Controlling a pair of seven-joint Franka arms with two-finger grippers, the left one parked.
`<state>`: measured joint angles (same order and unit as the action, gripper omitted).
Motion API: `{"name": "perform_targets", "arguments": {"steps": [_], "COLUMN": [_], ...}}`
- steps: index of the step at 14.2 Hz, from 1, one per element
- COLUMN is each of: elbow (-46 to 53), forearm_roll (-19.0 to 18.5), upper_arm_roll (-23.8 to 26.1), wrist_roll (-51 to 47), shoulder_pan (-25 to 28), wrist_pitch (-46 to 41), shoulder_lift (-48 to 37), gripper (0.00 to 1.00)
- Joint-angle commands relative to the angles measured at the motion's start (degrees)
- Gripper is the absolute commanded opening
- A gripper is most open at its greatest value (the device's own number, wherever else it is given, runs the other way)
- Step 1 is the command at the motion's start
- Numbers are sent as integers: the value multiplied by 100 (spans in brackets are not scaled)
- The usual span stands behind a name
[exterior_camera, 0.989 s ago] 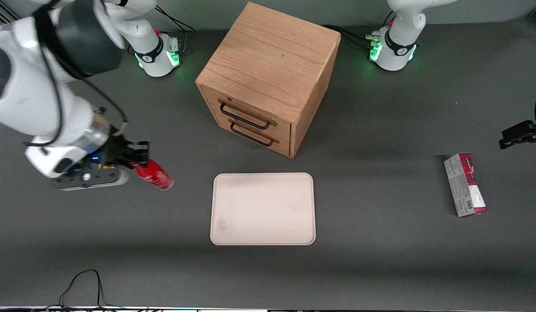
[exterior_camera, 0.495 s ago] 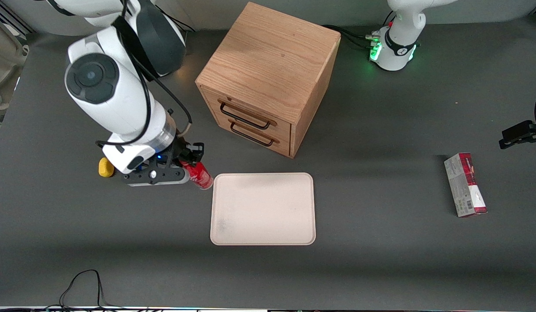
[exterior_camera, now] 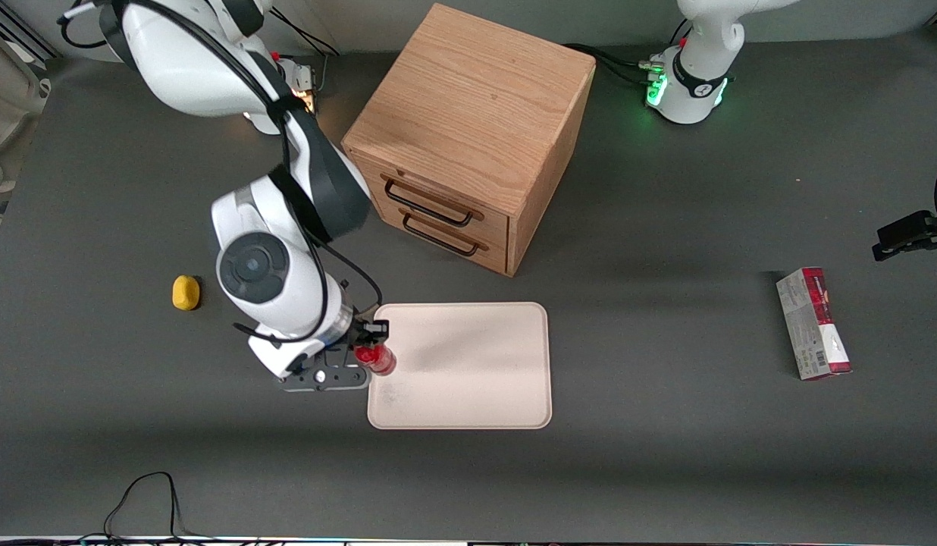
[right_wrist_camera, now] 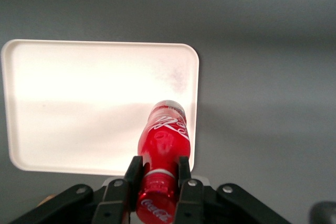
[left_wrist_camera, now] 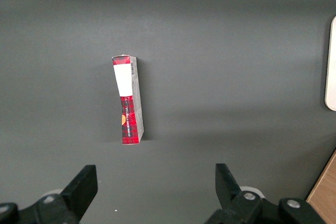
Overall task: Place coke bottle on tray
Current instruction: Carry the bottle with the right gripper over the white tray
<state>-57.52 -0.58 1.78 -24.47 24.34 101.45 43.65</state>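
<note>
While you are carrying the coke bottle (right_wrist_camera: pixel 160 169) by its upper body, the gripper (exterior_camera: pixel 368 350) is hovering over the edge of the tray (exterior_camera: pixel 468 379) nearest the working arm, jaws closed snugly on the bottle. Its base is pointing down at the tray floor, so it is ready for lowering. Against the frame half a second earlier, the gripper is sitting nearer the camera, toward the lower right, and the yellow lump (exterior_camera: pixel 185 293) is now standing fully exposed.
</note>
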Motion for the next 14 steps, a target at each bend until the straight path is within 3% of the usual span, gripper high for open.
{"name": "perform_targets", "arguments": {"steps": [1, 12, 13, 14], "elbow": [294, 355, 355, 338], "forearm_roll": [-30, -30, -30, -30], "upper_arm_roll": [-2, -2, -2, -2], "wrist_roll": [293, 566, 514, 487], "shoulder_pan": [-78, -158, -158, -158], "wrist_pitch": [120, 789, 798, 815], "shoulder_lift": [319, 926, 926, 935], "gripper": [0, 0, 40, 95]}}
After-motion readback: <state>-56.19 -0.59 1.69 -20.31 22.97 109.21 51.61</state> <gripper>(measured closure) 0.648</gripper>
